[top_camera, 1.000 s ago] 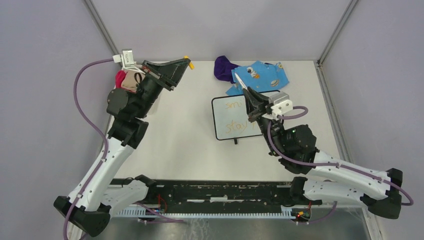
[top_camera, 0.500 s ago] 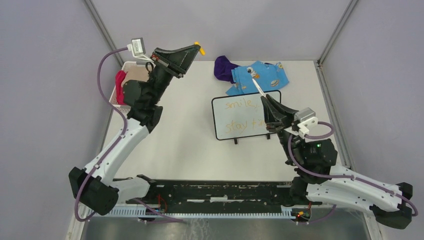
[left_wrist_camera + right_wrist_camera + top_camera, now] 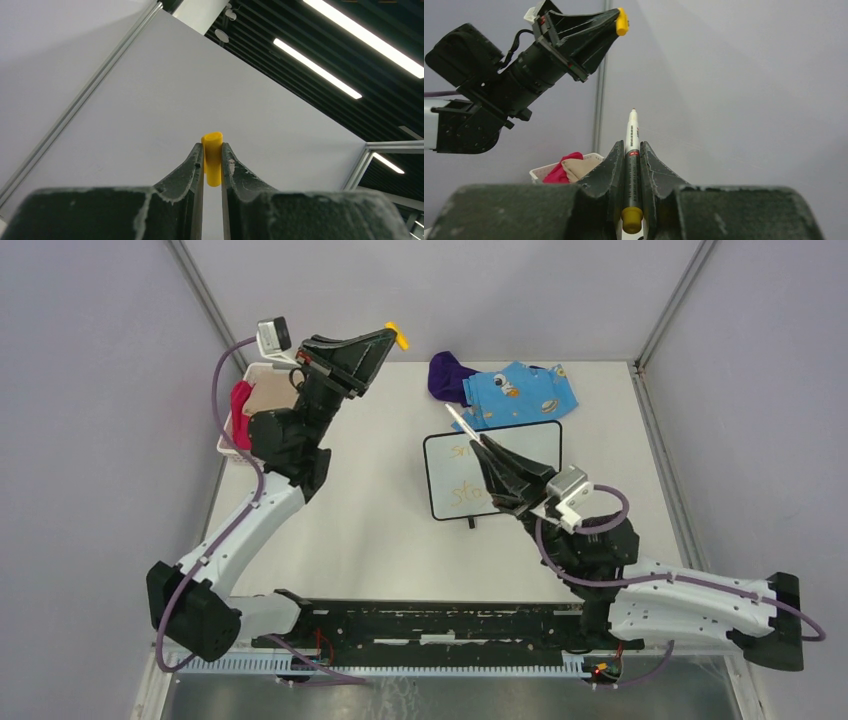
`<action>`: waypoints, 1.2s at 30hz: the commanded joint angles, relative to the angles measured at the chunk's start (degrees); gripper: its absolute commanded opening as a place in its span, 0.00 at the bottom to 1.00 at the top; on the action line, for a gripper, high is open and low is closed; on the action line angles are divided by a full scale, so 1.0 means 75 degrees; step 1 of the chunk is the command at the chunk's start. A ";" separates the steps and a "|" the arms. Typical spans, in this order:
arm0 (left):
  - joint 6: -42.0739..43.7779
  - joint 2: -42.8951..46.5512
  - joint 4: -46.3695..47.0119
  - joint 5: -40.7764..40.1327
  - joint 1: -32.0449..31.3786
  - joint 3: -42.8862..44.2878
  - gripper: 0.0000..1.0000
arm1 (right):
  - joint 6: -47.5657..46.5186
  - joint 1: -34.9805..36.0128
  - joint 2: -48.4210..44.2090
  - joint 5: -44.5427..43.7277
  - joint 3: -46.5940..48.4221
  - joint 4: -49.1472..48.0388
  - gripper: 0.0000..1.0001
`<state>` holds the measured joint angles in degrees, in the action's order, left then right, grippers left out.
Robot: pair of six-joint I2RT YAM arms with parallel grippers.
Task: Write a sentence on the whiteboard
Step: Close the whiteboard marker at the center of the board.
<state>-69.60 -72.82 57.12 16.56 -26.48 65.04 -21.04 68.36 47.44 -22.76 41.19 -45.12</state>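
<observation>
**A:** Where is the whiteboard [image 3: 535, 440]?

**B:** Middle of the top view, on the tabletop [image 3: 370, 500]. It sits just below a blue patterned cloth [image 3: 520, 392] and a purple cloth [image 3: 447, 375].

**A:** And the sentence [image 3: 465, 492]?

**B:** Thin orange writing in two lines on the board's left half. The right arm crosses over it, so only the start of each line shows.

**A:** The right gripper [image 3: 482, 445]?

**B:** Over the board, jaws pinching a white marker [image 3: 460, 420]. The tip points to the upper left of the frame, clear of the board.

**A:** The left gripper [image 3: 388, 340]?

**B:** Raised at upper left, jaws pinching a small yellow cap [image 3: 399, 337]. Under that arm, a white basket [image 3: 228, 435] holds red and tan fabric.
</observation>
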 commanded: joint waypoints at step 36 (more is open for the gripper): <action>-0.0948 0.0944 -0.0397 -0.0214 -0.0881 -0.0279 0.02 | -0.2067 0.1764 0.2128 -0.0396 0.1070 -0.4157 0.00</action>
<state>-80.03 -67.64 54.46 13.85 -31.75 60.45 -37.80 81.32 63.57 -25.65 46.63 -75.61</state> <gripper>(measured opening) 0.213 0.179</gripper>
